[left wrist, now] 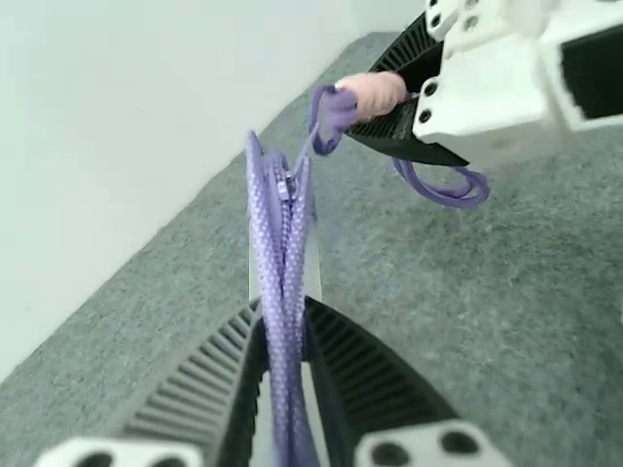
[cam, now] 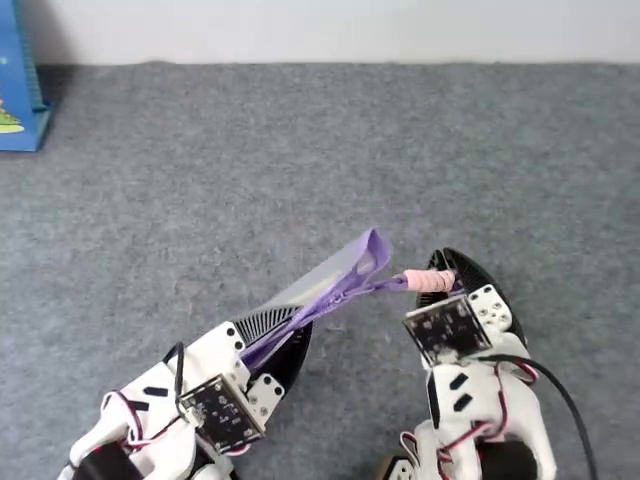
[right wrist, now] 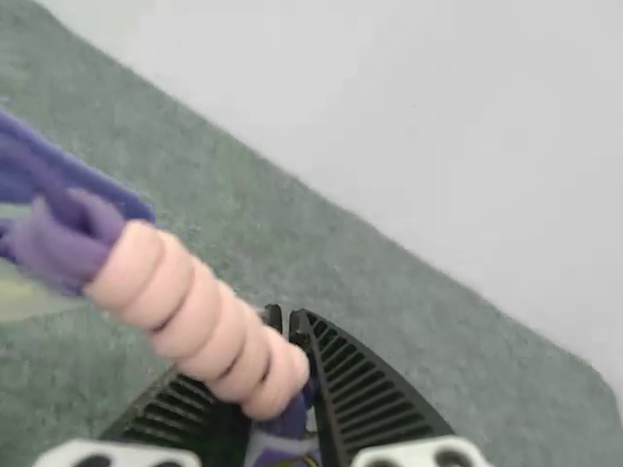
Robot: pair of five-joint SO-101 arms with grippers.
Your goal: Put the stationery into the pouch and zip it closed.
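Observation:
A purple pouch point(cam: 325, 290) with a clear side hangs tilted above the grey carpet, held edge-up. My left gripper point(cam: 272, 335) is shut on its lower end, the zipper edge point(left wrist: 280, 292) clamped between the black ribbed fingers point(left wrist: 360, 375). A pink ribbed pull charm point(cam: 425, 281) hangs on a purple cord from the zipper. My right gripper point(cam: 450, 280) is shut on that charm point(right wrist: 200, 316), with the cord loop point(left wrist: 443, 185) dangling beneath. No loose stationery shows on the carpet.
A blue box point(cam: 20, 95) stands at the far left by the white wall point(cam: 330, 30). Grey carpet point(cam: 300, 160) stretches open behind the pouch.

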